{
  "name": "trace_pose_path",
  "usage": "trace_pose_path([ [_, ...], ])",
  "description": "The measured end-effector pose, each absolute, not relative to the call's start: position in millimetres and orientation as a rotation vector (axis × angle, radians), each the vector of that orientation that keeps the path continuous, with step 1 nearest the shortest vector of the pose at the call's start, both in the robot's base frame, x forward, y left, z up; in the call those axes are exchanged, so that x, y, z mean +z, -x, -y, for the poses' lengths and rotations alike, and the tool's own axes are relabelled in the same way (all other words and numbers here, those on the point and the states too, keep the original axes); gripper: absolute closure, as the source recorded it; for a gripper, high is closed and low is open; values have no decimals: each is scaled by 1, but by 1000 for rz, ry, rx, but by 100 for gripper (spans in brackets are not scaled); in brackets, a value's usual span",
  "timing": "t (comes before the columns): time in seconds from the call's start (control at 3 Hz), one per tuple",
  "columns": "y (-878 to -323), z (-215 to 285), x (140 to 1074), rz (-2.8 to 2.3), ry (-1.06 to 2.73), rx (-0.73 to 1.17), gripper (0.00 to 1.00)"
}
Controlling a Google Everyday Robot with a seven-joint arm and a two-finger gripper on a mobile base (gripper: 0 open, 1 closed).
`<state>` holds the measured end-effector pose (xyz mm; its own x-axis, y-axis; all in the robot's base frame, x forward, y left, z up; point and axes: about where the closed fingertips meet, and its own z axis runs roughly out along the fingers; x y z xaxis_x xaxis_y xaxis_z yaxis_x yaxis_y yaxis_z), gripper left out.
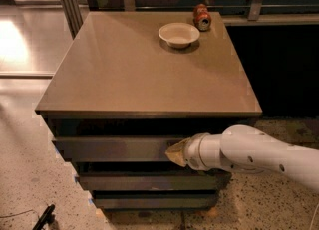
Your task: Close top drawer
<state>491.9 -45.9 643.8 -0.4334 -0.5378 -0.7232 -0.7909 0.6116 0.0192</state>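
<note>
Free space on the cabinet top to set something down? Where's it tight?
The cabinet top is bare across the front half and the left side, up to the bowl. Tight only at back right, where the bowl sits beside the can. Below, the pincer is at the top drawer front, right of centre.

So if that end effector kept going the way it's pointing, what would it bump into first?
Most likely the front of the top drawer: the end effector sits right at that front, towards its right side, aimed into it. Whether they touch is unclear.
</note>
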Motion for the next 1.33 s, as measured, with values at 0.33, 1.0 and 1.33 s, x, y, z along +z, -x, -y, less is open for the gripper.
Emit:
trace_pose_path([
  [0.33, -488, 46, 643, -2153, 1069, 495, 100],
  [1.0, -455, 79, 651, -2182, 1087, 494, 100],
  [1.33, -455, 79, 651, -2182, 1087, 494, 82],
])
